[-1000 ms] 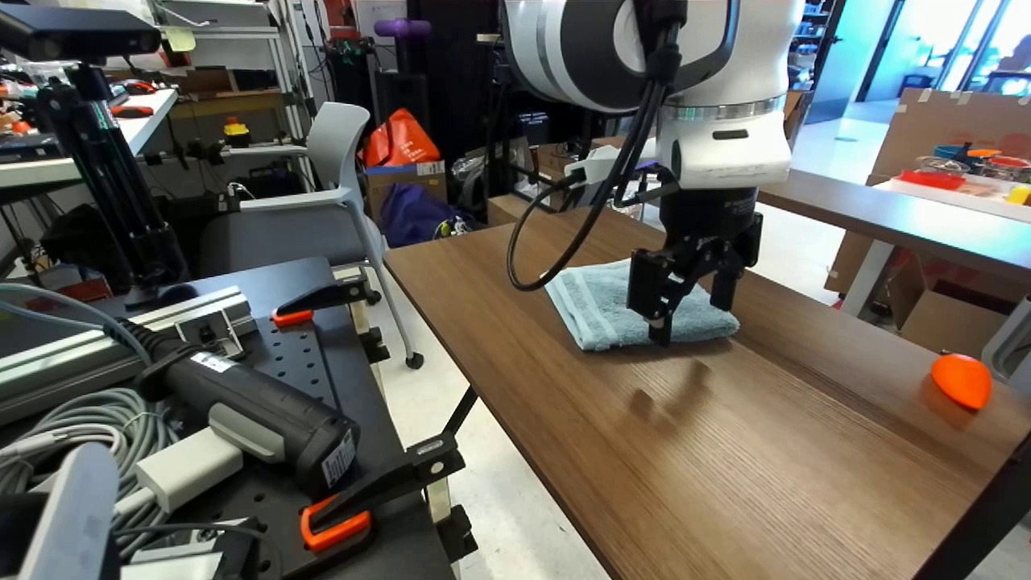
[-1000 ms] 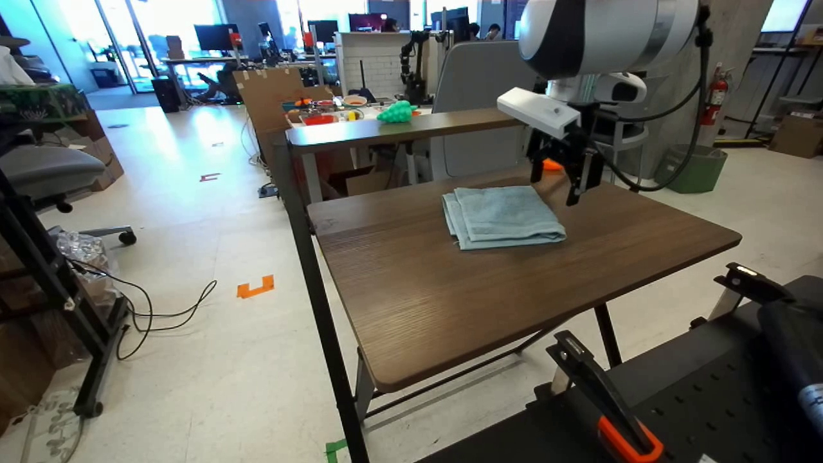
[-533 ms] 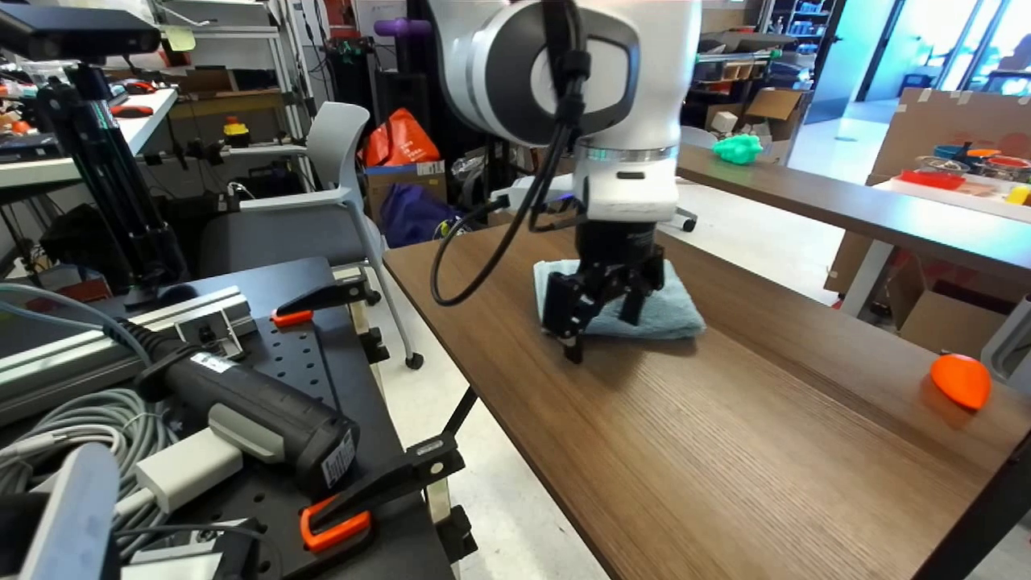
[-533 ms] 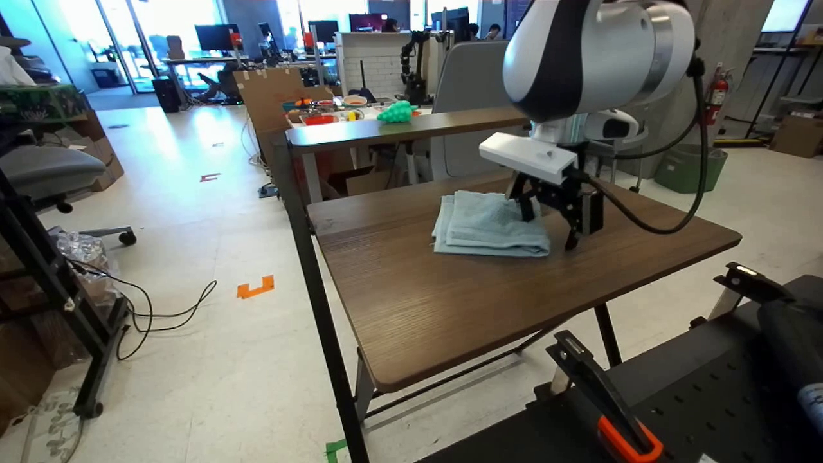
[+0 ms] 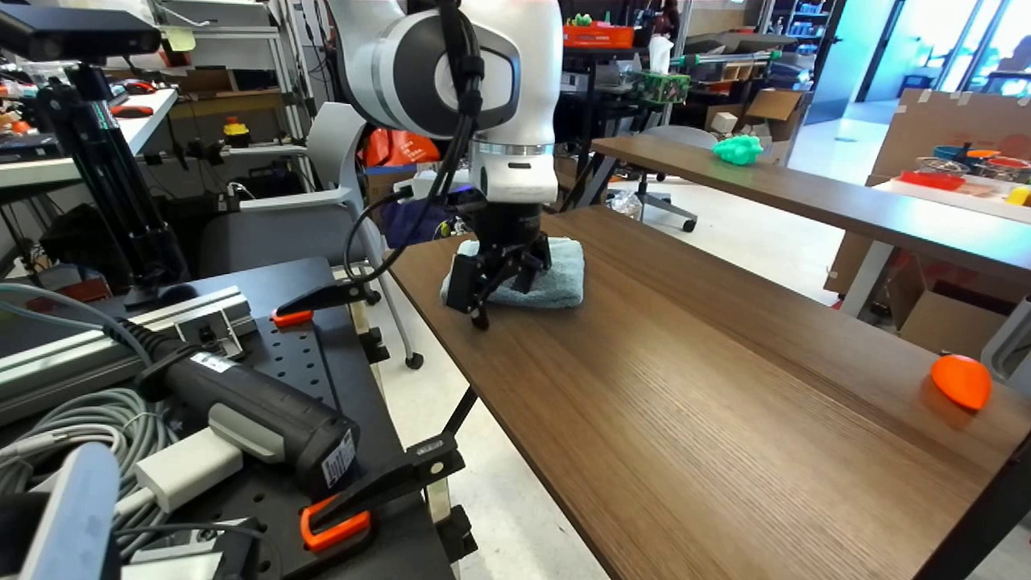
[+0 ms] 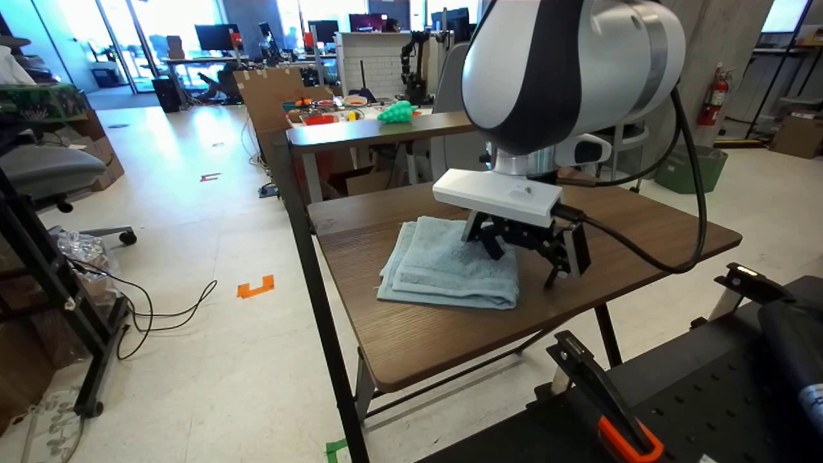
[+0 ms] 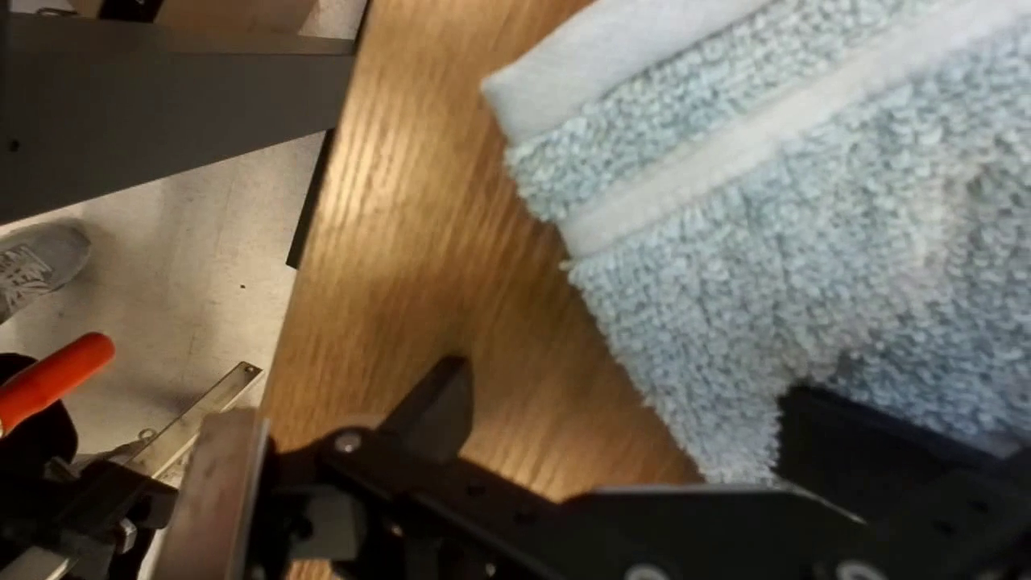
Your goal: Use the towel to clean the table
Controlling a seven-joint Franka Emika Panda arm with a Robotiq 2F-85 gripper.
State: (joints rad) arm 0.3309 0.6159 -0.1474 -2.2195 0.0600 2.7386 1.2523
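Nearest in an exterior view, a dark perforated bench (image 5: pixel 298 366) bears a coil of grey cable (image 5: pixel 133 407), a black handheld tool (image 5: pixel 266 403) and two orange-trimmed clamps (image 5: pixel 395 479) along its edge. Across a strip of floor (image 5: pixel 499 475) runs the brown wood-grain desk (image 5: pixel 725 387), a rounded orange object (image 5: pixel 962 382) lying on it near one side. Farther along, the gripper (image 6: pixel 522 265) hangs low and tilted from the white arm (image 6: pixel 611 64), its fingers spread wide. The wrist view shows one finger over bare wood just beside the towel (image 6: pixel 443 270) and the other overlapping the towel itself; whether either presses down, I cannot tell. The towel lies folded and flat on the desk, in both exterior views partly behind the gripper, its layered corner and pale woven band plain in the wrist view. A grey shoe (image 7: pixel 44 262) stands on the floor past the desk's edge. Farther back are a grey chair (image 5: pixel 332 149) and a second brown counter (image 5: pixel 846 185) carrying a lumpy green object (image 5: pixel 737 150), with a red tray (image 5: pixel 932 179) beyond. In an exterior view a green bin (image 6: pixel 691 172) and a red fire extinguisher (image 6: pixel 714 99) show past the arm; farthest off, monitors (image 6: pixel 216 36) sit before bright windows (image 6: pixel 173 13).
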